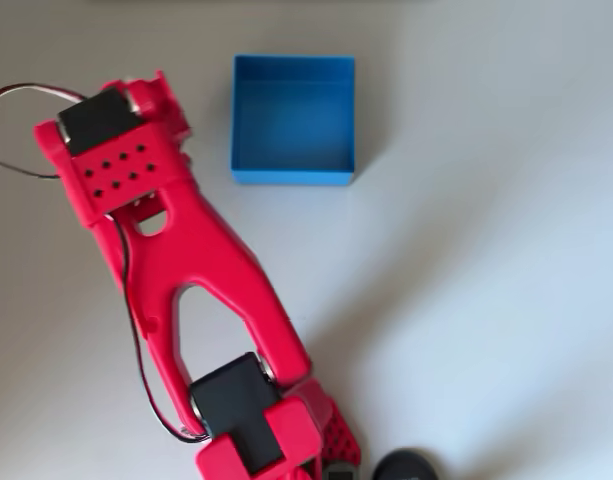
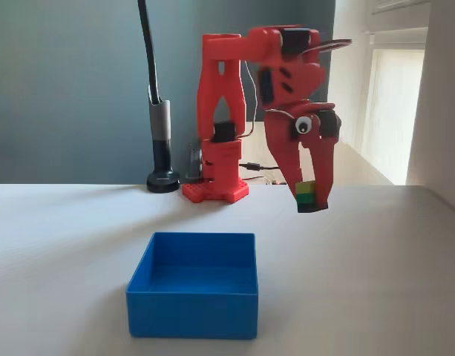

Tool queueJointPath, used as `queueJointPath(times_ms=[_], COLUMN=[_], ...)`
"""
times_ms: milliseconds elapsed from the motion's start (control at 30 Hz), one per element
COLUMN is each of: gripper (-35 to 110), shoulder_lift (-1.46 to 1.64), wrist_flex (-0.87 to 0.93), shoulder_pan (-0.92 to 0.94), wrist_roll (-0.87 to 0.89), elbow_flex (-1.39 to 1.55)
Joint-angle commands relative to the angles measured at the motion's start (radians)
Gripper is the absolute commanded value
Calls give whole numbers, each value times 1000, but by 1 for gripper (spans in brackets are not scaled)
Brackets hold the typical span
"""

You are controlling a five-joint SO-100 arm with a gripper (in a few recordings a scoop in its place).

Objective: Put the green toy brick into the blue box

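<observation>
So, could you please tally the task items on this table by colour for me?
Green: 1, the green toy brick, clamped in the red pincer above the table.
Blue: 1, the blue box, nothing inside.
Total: 2

We saw an arm (image 2: 231, 111) of bright red printed plastic, its long forked link splitting into two struts around a teardrop gap. Black servo blocks (image 1: 98, 120) sat bedded in the joints, one at 10 o'clock in the overhead view, another at 6 o'clock. A plate beside the upper servo bore two rows of small round holes. Thin dark and red cables (image 1: 136, 340) trailed along the link. The gripper (image 2: 311, 194) carried a googly eye (image 2: 303, 124) above tapering red fingers (image 2: 325, 167).
</observation>
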Motion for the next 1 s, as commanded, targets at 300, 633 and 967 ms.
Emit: queueJointPath(times_ms=[300, 633, 967], gripper=[0, 0, 0], shoulder_lift=[103, 94, 87], wrist_flex=[-147, -152, -152], shoulder_pan=[264, 382, 408], wrist_roll=[20, 51, 72], elbow_flex=[15, 11, 48])
